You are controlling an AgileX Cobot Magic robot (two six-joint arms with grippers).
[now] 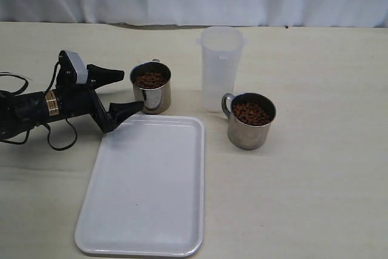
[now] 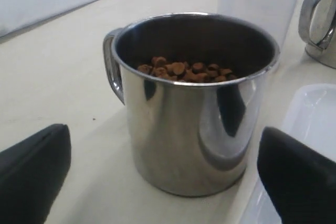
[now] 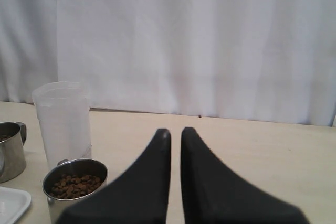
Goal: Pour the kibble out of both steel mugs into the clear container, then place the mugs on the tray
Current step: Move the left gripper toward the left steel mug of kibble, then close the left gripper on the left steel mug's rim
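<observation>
Nothing looks poured yet: the left steel mug (image 1: 151,96), upper centre-left, and the right steel mug (image 1: 250,130), right of centre, both hold kibble (image 1: 150,79). The clear container (image 1: 221,68) at upper centre looks empty, and the tray (image 1: 145,198) at lower centre is bare. The left gripper (image 1: 129,91), fingers wide apart, sits just short of the left steel mug. The right gripper (image 3: 175,131) has its fingers nearly together, holding nothing.
</observation>
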